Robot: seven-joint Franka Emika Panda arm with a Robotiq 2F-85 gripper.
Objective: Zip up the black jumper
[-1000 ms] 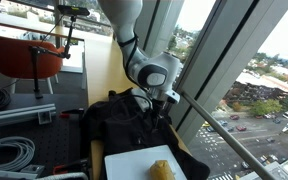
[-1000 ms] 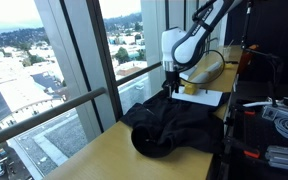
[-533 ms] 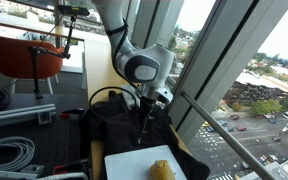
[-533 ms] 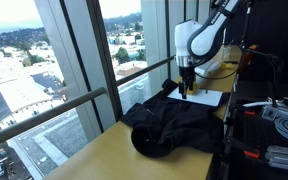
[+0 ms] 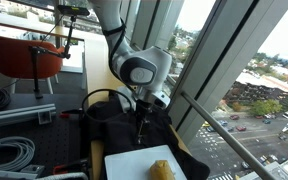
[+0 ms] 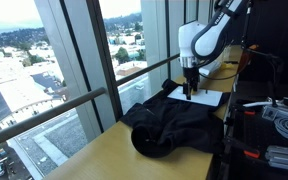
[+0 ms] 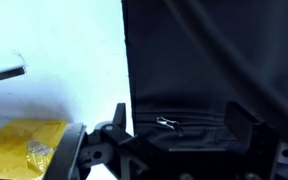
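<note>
Black jumper [image 6: 172, 126]: one, rumpled in a heap on the wooden table [image 6: 89, 158], one edge lying up against the white board [image 6: 208, 98]. In the wrist view its cloth fills the side next to the board.

Zip pull [image 7: 166, 124]: one, small and metallic, lying on the cloth just beside the board's edge.

Arm [image 5: 134, 70]: one. It comes down from above with the wrist turned straight down, over the jumper's edge nearest the board.

Gripper [image 7: 182, 120]: one. The jaws are spread wide and grip nothing. The two fingers [image 7: 246, 122] stand either side of the zip pull. Whether the tips touch the cloth cannot be told.

Yellow object [image 7: 24, 145]: one, lying on the board, well apart from the jumper.
</note>
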